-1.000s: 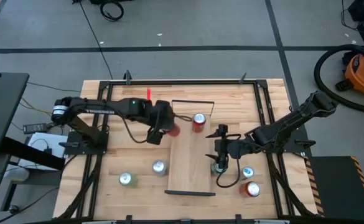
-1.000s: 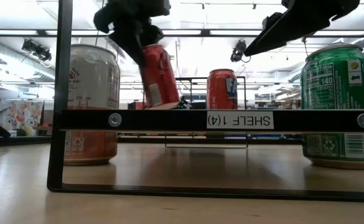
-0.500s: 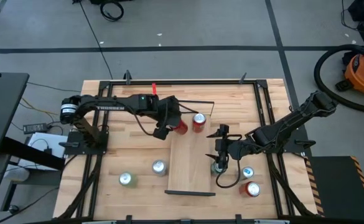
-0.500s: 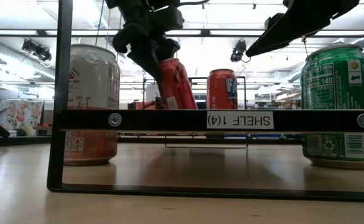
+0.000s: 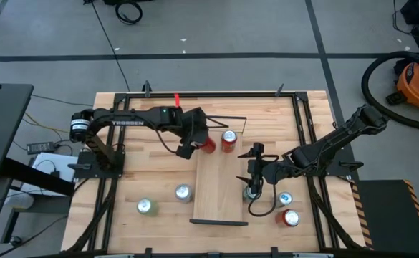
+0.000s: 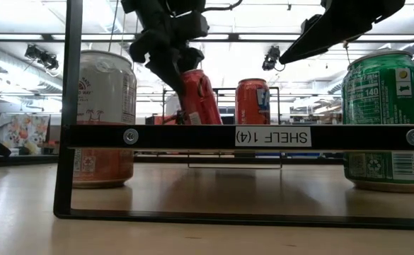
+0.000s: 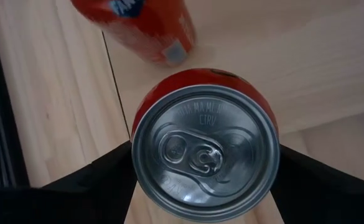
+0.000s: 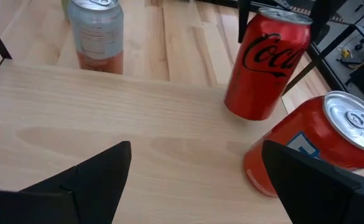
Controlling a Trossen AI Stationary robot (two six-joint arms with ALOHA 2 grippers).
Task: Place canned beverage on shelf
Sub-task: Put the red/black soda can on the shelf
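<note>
High view: the left gripper (image 5: 195, 142) pinches a tilted red cola can (image 5: 207, 146) at the long light-wood shelf (image 5: 218, 193) edge, beside an upright red can (image 5: 229, 138). The right gripper (image 8: 194, 180), fingers spread, hovers over the shelf's opposite edge.

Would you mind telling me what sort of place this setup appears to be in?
Most likely a robotics lab or workshop. The slatted wooden table stands on a grey floor marked with dark tape lines, an orange shop vacuum sits nearby, and the low view shows ceiling strip lights over an open room.
</note>
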